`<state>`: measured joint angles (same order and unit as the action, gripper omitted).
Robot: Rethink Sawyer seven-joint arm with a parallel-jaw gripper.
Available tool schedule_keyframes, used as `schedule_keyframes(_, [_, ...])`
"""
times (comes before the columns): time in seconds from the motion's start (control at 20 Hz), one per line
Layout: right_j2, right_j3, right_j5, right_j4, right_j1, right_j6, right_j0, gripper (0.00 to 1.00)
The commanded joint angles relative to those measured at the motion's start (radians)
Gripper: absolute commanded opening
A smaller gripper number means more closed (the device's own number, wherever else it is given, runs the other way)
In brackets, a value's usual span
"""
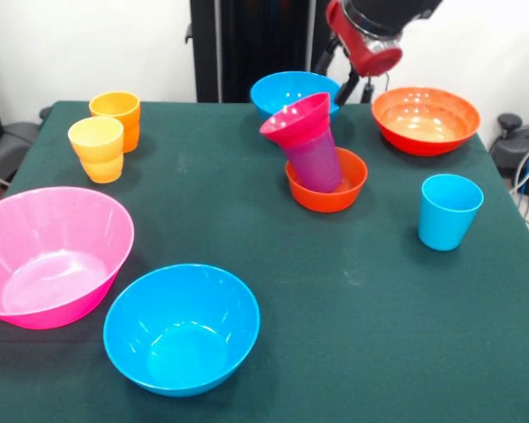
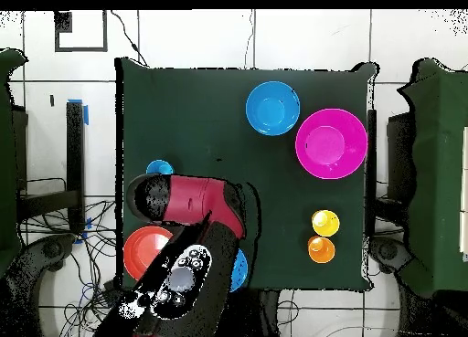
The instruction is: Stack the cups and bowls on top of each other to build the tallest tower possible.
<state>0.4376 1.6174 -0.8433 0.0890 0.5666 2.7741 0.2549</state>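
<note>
The tower stands right of centre in the front view: a small orange-red bowl [image 1: 328, 187] holds a purple cup [image 1: 317, 163] that leans left, with a small magenta bowl [image 1: 297, 119] tilted on top of it. My gripper [image 1: 356, 90] hangs behind and to the right of the tower, above the table's far edge, open and empty, clear of the magenta bowl. In the overhead view my red arm [image 2: 187, 198] hides the tower and the gripper.
On the green table [image 1: 247, 238]: a blue bowl [image 1: 286, 91] behind the tower, a wide orange-red bowl [image 1: 426, 119] [image 2: 144, 251], a light blue cup [image 1: 450, 211] [image 2: 159, 168], orange [image 1: 116, 113] and yellow-orange [image 1: 97, 148] cups, a pink bowl [image 1: 48, 256] [image 2: 331, 143], and a near blue bowl [image 1: 181, 328] [image 2: 272, 108].
</note>
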Motion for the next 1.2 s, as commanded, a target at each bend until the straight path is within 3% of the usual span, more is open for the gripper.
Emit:
schedule_keyframes(0.05, [-0.27,0.084,0.07,0.027,0.136,-0.254,-0.118,1.0])
schedule_keyframes(0.2, [-0.4,0.102,0.138,0.059,0.161,-0.314,-0.183,1.0])
schedule_keyframes(0.3, [-0.507,0.125,0.247,0.076,0.131,-0.333,-0.243,1.0])
schedule_keyframes(0.45, [-0.617,0.115,0.447,0.04,0.023,-0.271,-0.304,1.0])
schedule_keyframes(0.6, [-0.632,0.084,0.519,-0.016,-0.026,-0.179,-0.303,1.0])
schedule_keyframes(0.9, [-0.631,0.099,0.527,-0.059,-0.004,-0.122,-0.3,1.0])
schedule_keyframes(1.2, [-0.612,0.101,0.475,-0.039,0.031,-0.08,-0.269,1.0])
